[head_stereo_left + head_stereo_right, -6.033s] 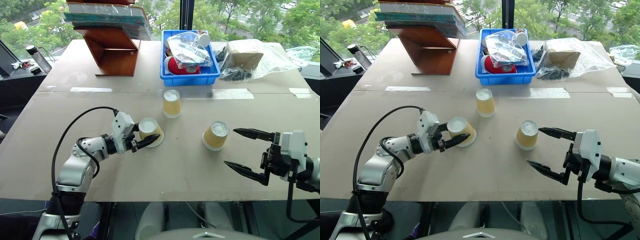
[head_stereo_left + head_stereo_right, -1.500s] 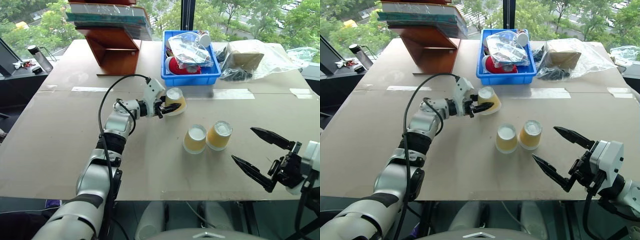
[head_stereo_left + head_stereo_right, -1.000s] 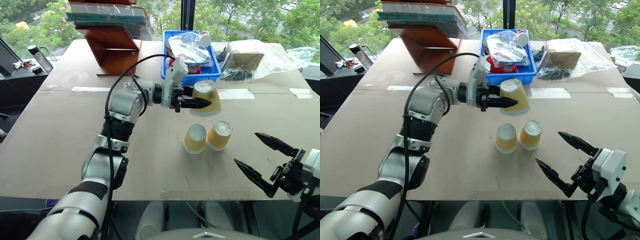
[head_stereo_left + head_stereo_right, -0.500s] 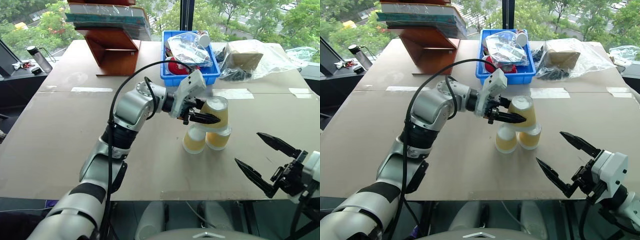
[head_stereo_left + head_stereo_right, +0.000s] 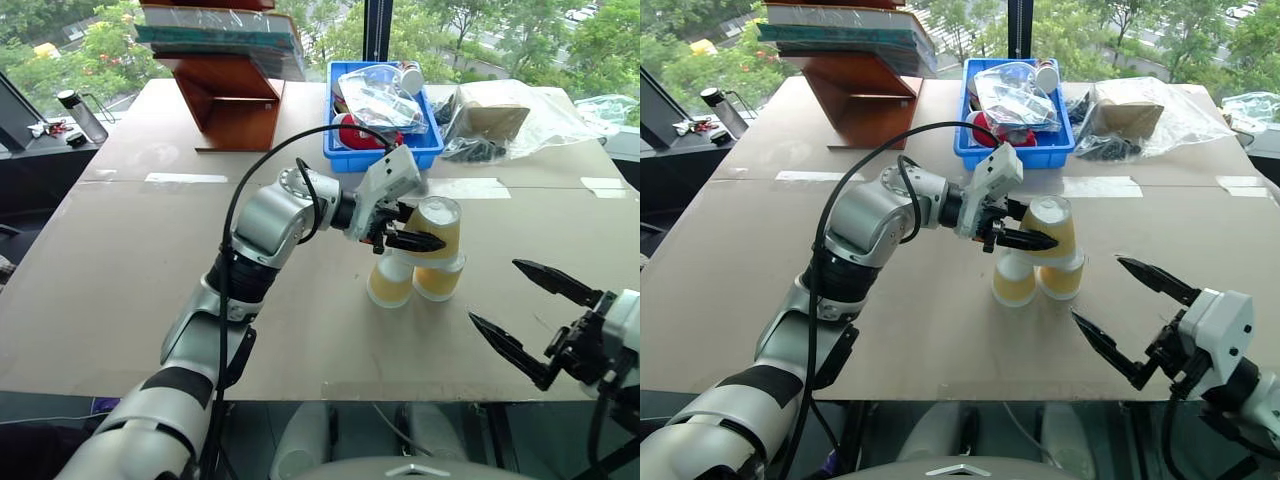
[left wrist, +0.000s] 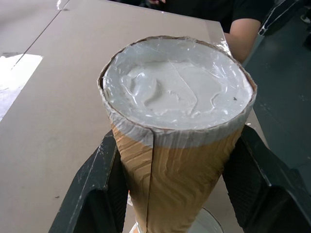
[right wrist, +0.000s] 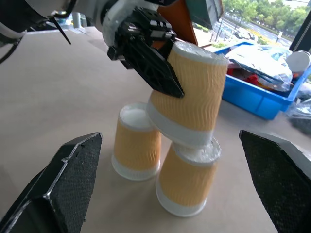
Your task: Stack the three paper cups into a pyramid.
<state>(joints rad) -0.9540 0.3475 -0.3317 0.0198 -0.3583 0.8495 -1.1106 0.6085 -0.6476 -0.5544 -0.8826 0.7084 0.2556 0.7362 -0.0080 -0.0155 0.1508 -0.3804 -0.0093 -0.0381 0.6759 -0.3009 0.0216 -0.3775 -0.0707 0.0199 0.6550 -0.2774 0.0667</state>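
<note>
Behind the brown tabletop (image 5: 120, 290) a window is showing green trees, and a blue bin (image 5: 381, 148) with a wrapped container is sitting at the far side. Three paper cups are taking part in the task, all upside down. Two of them, the left base cup (image 5: 389, 282) and the right base cup (image 5: 437, 279), are standing side by side and touching, so that together they are making a base for the third.

The top cup (image 5: 434, 229) is being pinched at its sides by the left tool (image 5: 412, 238), whose two black fingers are pressing on the ribbed wall. In the right wrist view this cup (image 7: 190, 99) is leaning, and its rim is resting mostly on the right base cup (image 7: 188, 182), not evenly over both. I judge that the tool is holding on because the cup is not yet level and centred; if it were let go now, it could slide off.

Near the front edge, the right tool (image 5: 530, 322) is waiting with its two fingers spread wide, holding nothing, well apart from the cups. It seems to be staying out of the way.
</note>
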